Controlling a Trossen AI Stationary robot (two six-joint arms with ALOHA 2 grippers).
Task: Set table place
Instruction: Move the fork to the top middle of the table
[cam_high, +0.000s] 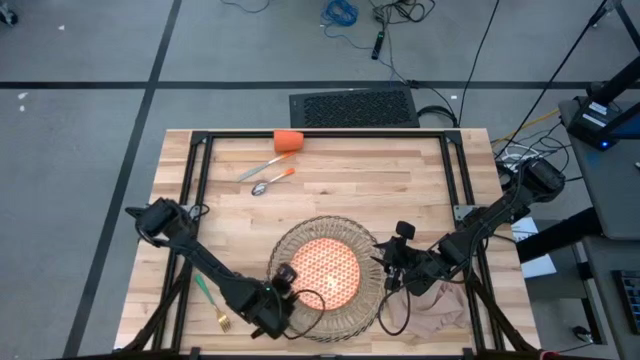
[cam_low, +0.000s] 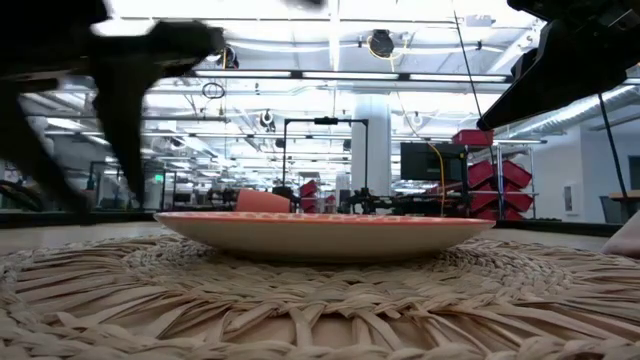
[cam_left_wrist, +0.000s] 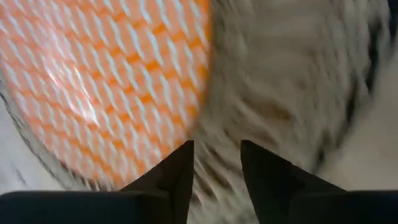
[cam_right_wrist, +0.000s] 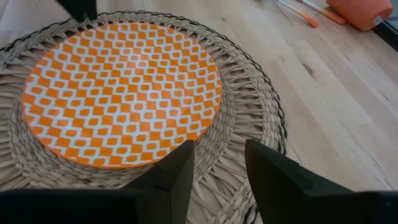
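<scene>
Butcher-block table (cam_high: 420, 175) carries plate (cam_high: 329, 273) on mat (cam_high: 365, 315). Left gripper (cam_high: 283, 290), parted and empty, is over the mat's left side, right of the fork (cam_high: 212, 304), which lies lengthwise toward the near edge. Right gripper (cam_high: 388, 262), parted, holds nothing.

Bright overhead ceiling strips; glare on plate (cam_high: 329, 273); left wrist view motion-blurred; low view foreground soft.

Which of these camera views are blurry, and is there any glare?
Left wrist view: smeared with motion blur over the plate and mat. Right wrist view: sharp. Low view: near mat weave soft, arms dark silhouettes against bright ceiling lights. High view: pale glare patch on the plate.
</scene>
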